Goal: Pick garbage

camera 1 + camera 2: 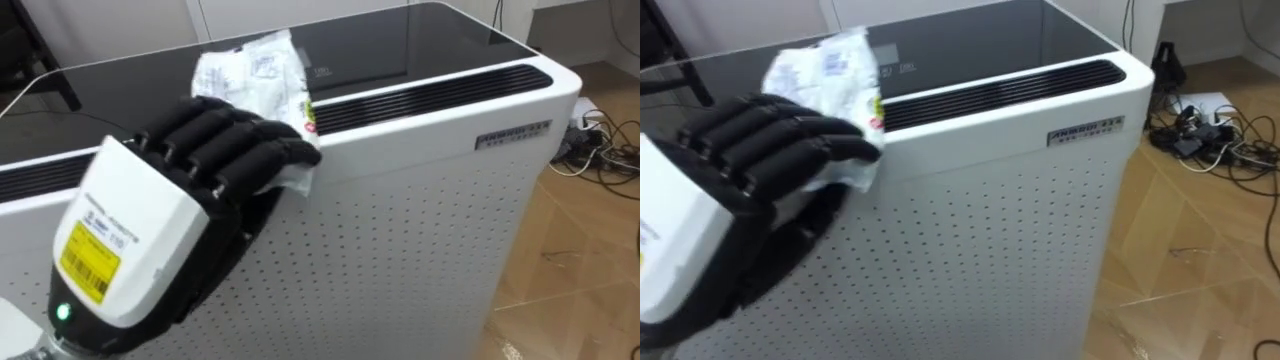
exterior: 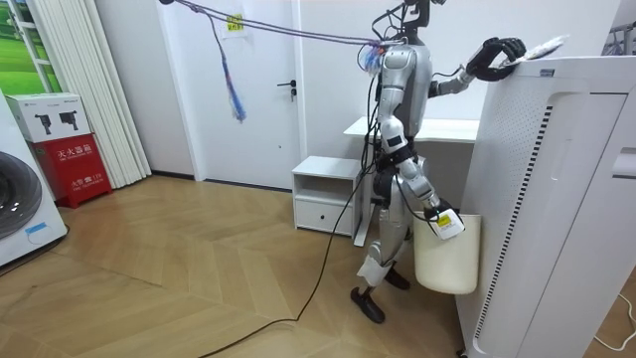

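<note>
As the left hand (image 1: 150,215) arches over the white appliance (image 1: 420,230), centre left of frame,
its black fingers (image 1: 230,140) curl round the crumpled wrapper (image 1: 255,80).

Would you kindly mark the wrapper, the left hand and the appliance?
wrapper (image 1: 255,75): left eye view, crumpled middle.
left hand (image 1: 215,145): left eye view, black fingers.
appliance (image 1: 420,210): left eye view, perforated side.
</note>
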Available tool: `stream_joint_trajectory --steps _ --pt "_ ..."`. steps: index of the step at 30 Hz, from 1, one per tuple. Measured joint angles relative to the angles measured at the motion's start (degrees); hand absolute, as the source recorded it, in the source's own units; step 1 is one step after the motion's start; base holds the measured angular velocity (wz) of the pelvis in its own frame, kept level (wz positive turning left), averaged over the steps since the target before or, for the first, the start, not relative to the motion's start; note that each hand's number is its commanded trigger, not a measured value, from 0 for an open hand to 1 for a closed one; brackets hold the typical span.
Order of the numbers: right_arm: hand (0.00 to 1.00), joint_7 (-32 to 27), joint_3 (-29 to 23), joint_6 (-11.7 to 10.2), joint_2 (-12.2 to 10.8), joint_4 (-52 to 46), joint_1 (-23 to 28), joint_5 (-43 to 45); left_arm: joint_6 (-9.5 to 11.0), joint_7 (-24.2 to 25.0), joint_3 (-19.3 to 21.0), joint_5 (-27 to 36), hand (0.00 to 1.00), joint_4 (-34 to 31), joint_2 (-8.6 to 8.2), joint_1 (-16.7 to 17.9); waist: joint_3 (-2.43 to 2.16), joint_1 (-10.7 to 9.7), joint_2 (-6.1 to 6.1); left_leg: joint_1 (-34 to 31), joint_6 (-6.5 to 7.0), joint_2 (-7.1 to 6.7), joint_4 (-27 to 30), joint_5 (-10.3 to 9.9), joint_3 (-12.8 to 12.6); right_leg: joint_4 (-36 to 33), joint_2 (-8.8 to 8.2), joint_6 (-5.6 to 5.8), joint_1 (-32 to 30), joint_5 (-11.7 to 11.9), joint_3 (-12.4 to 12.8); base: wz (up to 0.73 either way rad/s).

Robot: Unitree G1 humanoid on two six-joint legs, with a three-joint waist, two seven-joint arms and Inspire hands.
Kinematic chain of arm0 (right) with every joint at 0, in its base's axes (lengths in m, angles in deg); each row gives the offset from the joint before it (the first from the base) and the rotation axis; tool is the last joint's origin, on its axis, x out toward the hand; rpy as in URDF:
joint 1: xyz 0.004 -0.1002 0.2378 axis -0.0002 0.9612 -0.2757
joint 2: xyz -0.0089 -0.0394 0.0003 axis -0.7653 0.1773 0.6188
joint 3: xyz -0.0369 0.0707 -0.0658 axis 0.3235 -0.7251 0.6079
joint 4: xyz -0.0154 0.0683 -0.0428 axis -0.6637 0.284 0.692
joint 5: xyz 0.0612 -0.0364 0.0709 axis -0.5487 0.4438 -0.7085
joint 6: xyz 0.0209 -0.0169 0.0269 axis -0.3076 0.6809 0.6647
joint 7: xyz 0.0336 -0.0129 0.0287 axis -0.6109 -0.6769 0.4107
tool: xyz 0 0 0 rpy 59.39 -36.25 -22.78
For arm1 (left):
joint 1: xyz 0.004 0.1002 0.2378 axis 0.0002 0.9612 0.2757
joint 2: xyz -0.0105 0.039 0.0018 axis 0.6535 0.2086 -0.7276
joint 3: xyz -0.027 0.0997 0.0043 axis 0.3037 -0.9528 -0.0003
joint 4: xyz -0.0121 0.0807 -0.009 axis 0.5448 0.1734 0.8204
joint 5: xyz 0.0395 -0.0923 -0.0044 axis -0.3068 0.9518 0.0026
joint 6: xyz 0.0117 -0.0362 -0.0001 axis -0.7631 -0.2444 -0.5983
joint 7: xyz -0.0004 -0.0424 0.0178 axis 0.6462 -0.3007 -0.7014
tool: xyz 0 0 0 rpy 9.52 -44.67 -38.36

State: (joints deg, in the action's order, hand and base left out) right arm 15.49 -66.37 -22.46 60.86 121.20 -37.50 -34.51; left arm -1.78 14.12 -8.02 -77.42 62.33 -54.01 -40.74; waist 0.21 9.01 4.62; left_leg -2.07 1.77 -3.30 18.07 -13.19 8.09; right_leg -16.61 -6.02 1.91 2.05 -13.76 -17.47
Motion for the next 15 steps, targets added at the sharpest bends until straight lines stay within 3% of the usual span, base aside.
stream_joint_trajectory --steps 15 --pt "1.00 -0.11 0.11 0.04 0.71 -0.17 0.13 -0.06 -0.78 0.40 0.57 0.99 1.00 -0.32 -0.79 -0.02 0.03 0.08 -0.56 0.76 -0.29 0.05 -0.94 0.61 -0.01 0.32 -0.02 -0.35 0.30 -0.35 -0.08 0.00"
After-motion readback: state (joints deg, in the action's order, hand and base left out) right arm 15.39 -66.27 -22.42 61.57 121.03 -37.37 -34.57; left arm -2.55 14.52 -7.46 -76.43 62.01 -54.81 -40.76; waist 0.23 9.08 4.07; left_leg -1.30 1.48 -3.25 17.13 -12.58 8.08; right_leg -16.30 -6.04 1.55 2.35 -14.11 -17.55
